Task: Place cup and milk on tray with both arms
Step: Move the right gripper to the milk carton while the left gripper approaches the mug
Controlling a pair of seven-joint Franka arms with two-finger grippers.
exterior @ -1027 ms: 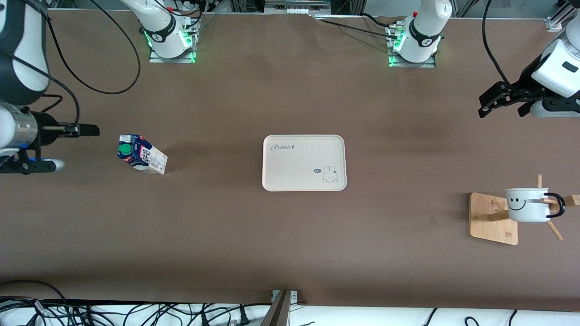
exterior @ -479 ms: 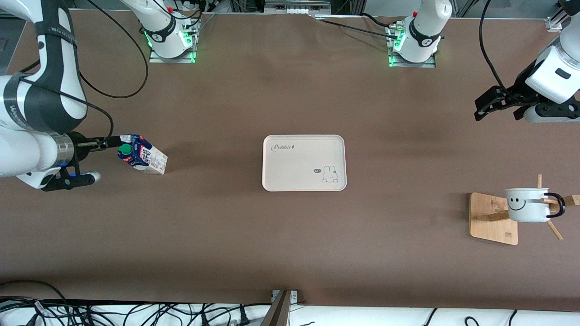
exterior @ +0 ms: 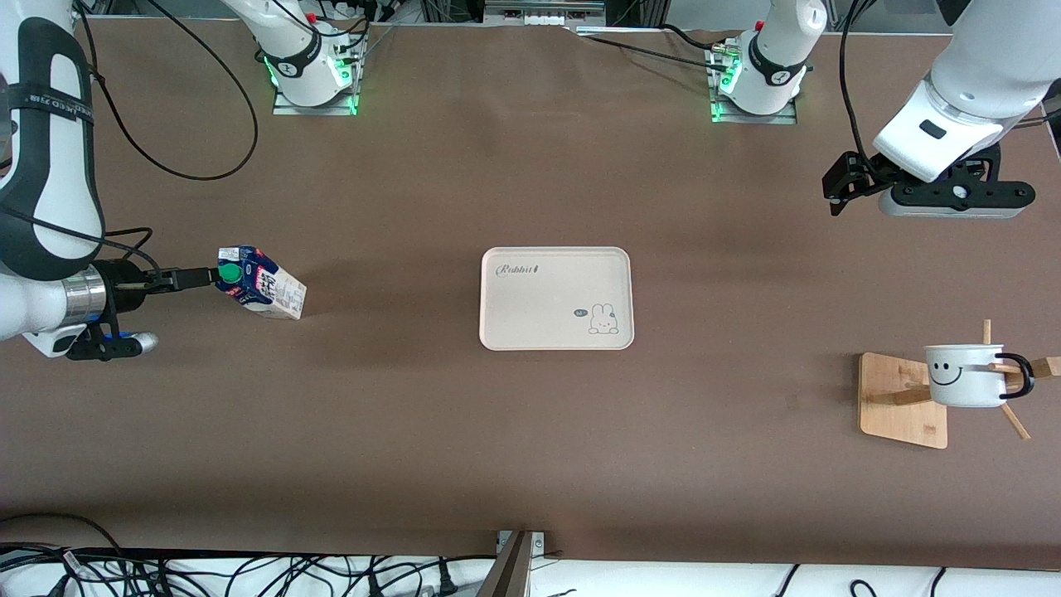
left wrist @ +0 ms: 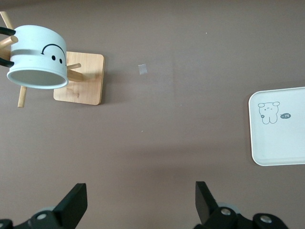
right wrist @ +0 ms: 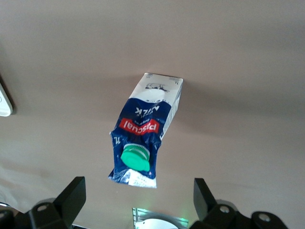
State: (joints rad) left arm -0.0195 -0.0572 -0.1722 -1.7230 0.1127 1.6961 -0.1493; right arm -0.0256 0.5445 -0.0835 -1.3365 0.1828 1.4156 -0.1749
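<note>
The milk (exterior: 261, 286) stands on the table toward the right arm's end, green cap up. My right gripper (exterior: 195, 278) is over its top, open, with nothing between the jaws. In the right wrist view the milk (right wrist: 147, 124) lies just ahead of my open right gripper (right wrist: 137, 195). The cup (exterior: 964, 375) hangs on a wooden rack toward the left arm's end. The tray (exterior: 555, 298) lies mid-table with nothing on it. My left gripper (exterior: 837, 186) is open in the air, apart from the cup. The left wrist view shows my left gripper (left wrist: 138, 205), the cup (left wrist: 38, 59) and the tray (left wrist: 281, 143).
The wooden rack (exterior: 902, 400) has a square base and slanted pegs, and it also shows in the left wrist view (left wrist: 81, 78). A small pale scrap (left wrist: 142, 69) lies on the brown table between rack and tray. Cables run along the table edge nearest the front camera.
My right gripper has moved in from the table's end to the milk's top. My left arm has swung inward, and its gripper has shifted toward the table's middle. Milk, cup and tray have not moved.
</note>
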